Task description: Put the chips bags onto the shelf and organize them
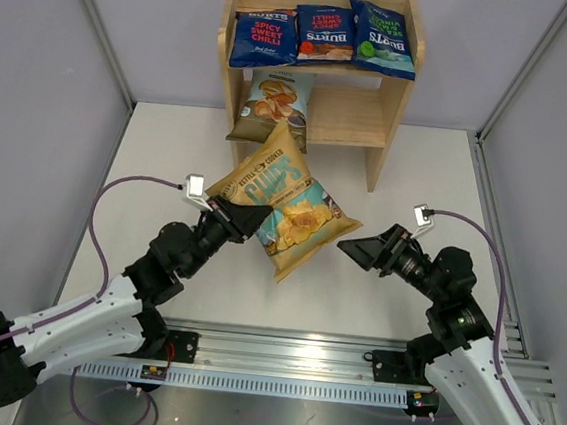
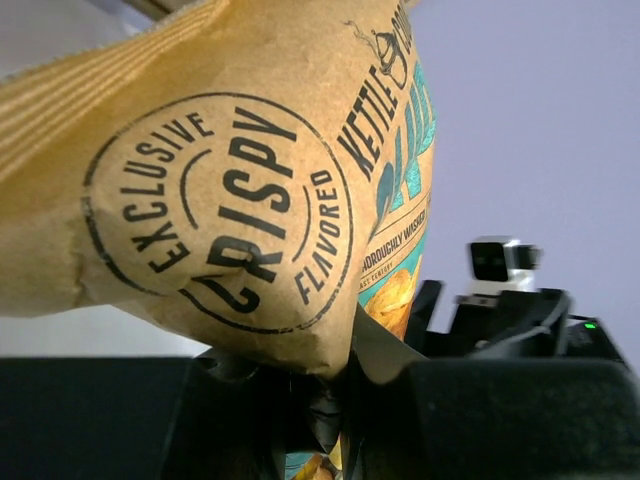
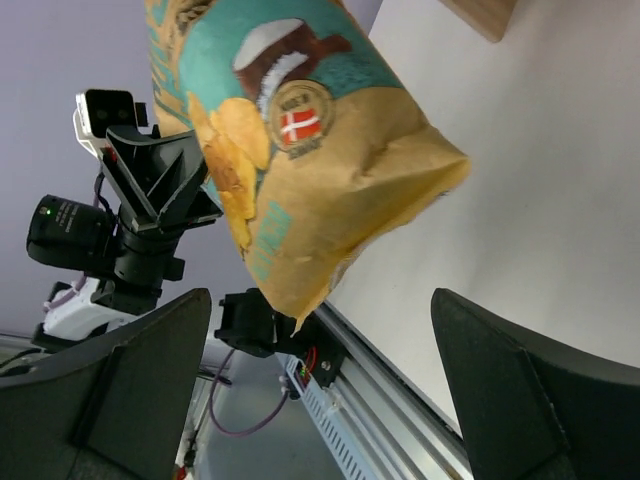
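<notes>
You have three dark blue Burts bags (image 1: 325, 33) side by side on the wooden shelf's (image 1: 348, 116) top tier. The pale Cassava bag (image 1: 272, 106) lies on your lower tier, left side. Your yellow-teal bag (image 1: 284, 203) is held aloft, tilted, before the shelf.

Large bag (image 1: 286, 205) yellow-brown with teal lettering; three Burts bags (image 1: 325, 33) dark blue; shelf (image 1: 390, 132) pale wood; table (image 1: 447, 188) white.

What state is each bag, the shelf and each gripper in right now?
yellow and teal bag, held off the table by one side edge
left gripper, shut on the yellow and teal bag
right gripper, open, empty
Cassava bag, lying on the lower tier, left side
three Burts bags, lying side by side on the top tier
shelf, upright at the table's far edge
</notes>
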{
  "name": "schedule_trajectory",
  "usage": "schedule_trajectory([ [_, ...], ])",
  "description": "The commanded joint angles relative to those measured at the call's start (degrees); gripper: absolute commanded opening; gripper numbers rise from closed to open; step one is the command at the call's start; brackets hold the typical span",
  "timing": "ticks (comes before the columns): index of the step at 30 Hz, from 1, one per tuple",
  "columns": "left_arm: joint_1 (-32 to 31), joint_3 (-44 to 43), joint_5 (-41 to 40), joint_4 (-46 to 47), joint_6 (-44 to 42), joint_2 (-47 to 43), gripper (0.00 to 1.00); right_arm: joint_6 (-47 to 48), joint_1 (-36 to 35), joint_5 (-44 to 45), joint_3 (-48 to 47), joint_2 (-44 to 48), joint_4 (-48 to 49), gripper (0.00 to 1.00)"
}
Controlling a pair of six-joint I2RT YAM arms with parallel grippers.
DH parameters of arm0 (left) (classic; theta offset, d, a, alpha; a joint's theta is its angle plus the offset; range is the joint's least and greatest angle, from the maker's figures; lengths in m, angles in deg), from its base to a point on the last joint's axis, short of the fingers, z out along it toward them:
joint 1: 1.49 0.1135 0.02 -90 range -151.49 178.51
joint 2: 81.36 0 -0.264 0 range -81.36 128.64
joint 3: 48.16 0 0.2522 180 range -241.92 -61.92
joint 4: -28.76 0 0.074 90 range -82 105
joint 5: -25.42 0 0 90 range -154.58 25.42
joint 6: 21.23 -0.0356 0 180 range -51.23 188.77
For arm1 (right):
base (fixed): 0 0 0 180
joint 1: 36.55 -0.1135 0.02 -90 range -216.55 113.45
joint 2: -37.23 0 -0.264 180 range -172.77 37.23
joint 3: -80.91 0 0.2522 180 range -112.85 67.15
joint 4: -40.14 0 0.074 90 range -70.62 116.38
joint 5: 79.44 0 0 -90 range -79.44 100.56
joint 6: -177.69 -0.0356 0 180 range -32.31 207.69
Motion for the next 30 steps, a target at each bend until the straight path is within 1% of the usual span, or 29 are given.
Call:
schedule_trajectory([
  [1,-0.16,-1.35,-4.14,5.63,1.7,-3.55,0.18,-6.17,-0.77,-2.95,1.31,-2.44,19.18,1.0],
  [4,-0.07,-0.03,-6.25,7.21,6.34,-4.96,0.2,-6.78,-2.52,-1.28,2.02,-4.54,25.08,0.99],
  [6,-0.07,0.94,-6.26,10.81,8.02,-5.14,0.2,-6.08,-3.32,-1.01,1.49,-7.26,26.24,1.0],
  [7,-0.07,1.11,-6.17,11.77,8.72,-4.88,0.2,-5.91,-3.76,-1.01,1.14,-8.4,28.33,1.0],
  [12,-0.07,-1.17,-4.24,14.94,11.54,-3.12,0.2,-4.59,-7.36,2.05,0.88,-14.29,36.34,0.99],
  [17,-0.07,-1.78,-1.87,18.1,14.87,-0.93,0.2,-2.22,-9.03,5.58,0.61,-16.67,43.2,0.99],
  [21,-0.16,-2.23,1.03,19.78,17.69,2.23,0.18,-1.86,-10.44,6.11,-0.71,-19.83,45.67,0.99],
  [24,-0.25,-1.88,3.23,23.2,20.15,4.95,0.18,-1.6,-11.76,7.94,-1.06,-21.42,46.2,0.99],
  [30,-0.51,-2.14,6.66,24.97,22.35,8.57,0.18,-0.55,-12.2,11.28,-0.53,-21.08,46.9,0.95],
])
